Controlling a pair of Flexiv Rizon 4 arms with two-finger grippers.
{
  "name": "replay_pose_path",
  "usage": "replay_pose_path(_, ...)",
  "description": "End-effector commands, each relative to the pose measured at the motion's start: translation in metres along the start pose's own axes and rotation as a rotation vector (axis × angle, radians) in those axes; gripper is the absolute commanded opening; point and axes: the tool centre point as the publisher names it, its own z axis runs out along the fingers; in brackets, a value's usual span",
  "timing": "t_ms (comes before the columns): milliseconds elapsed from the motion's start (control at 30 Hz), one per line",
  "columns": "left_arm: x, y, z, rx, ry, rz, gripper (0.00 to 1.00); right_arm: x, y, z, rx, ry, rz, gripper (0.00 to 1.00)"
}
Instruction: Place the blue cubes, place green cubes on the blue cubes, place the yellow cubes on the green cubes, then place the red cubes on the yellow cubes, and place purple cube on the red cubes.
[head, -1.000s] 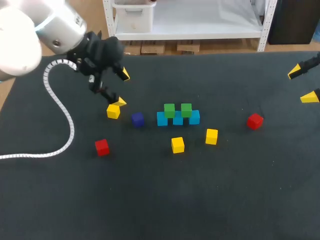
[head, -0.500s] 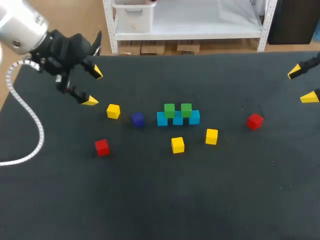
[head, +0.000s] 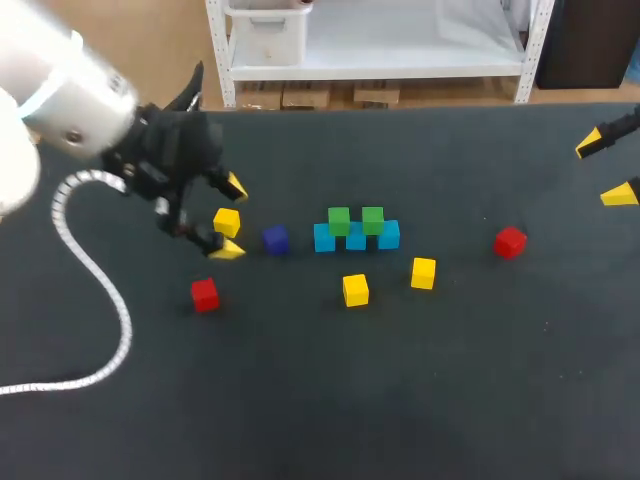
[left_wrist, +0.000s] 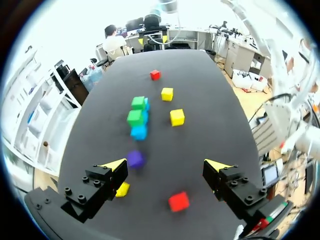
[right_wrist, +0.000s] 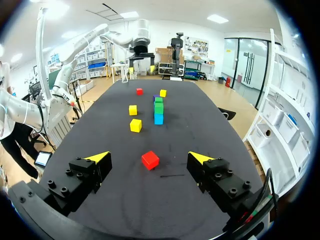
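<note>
Fingers of left gripper (left_wrist: 166, 165) are spread wide and hold nothing. They hover well above a yellow cube (head: 227, 222) that sits on the table (head: 420, 400) well left of the blue row (head: 356, 238), beyond the purple cube (head: 275, 238). The wrist view puts this cube under one finger and not centred; there is no contact.

Judgement: the cube is small, rigid and light, with smooth flat faces. Grip two opposite faces squarely at mid-height; closing off-centre would likely shove or twist it.

Room: bare cloth lies around the cube. The purple cube is its nearest neighbour toward the blue row, and a red cube (head: 204, 294) lies left of the row, nearer the robot. Two green cubes (head: 339, 220) sit on the blue row, so the landing spot is narrow and a nudge could topple them.

Right gripper (head: 607, 168) is open and empty, far right of the blue row at the table's edge.
</note>
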Motion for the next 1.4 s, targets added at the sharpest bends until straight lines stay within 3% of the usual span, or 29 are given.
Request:
replay_pose_path(33, -0.024, -0.017, 0.030, -0.065, 0.022, -0.015, 1.00, 0.000, 0.000, 0.000, 0.000, -0.001, -0.001, 1.00)
replay_pose_path(267, -0.056, -0.040, 0.073, -0.135, 0.025, -0.121, 1.00, 0.000, 0.000, 0.000, 0.000, -0.001, -0.001, 1.00)
replay_pose_path(467, -0.068, -0.040, 0.109, -0.125, -0.009, -0.118, 1.00, 0.000, 0.000, 0.000, 0.000, -0.001, -0.001, 1.00)
replay_pose_path(867, -0.052, -0.020, 0.139, -0.069, -0.037, -0.058, 1.00, 0.000, 0.000, 0.000, 0.000, -0.001, -0.001, 1.00)
replay_pose_path(1067, -0.046, -0.023, 0.147, -0.036, -0.037, -0.057, 1.00, 0.000, 0.000, 0.000, 0.000, -0.001, -0.001, 1.00)
replay_pose_path(1400, -0.053, -0.027, 0.153, -0.051, -0.054, -0.059, 1.00, 0.000, 0.000, 0.000, 0.000, -0.001, -0.001, 1.00)
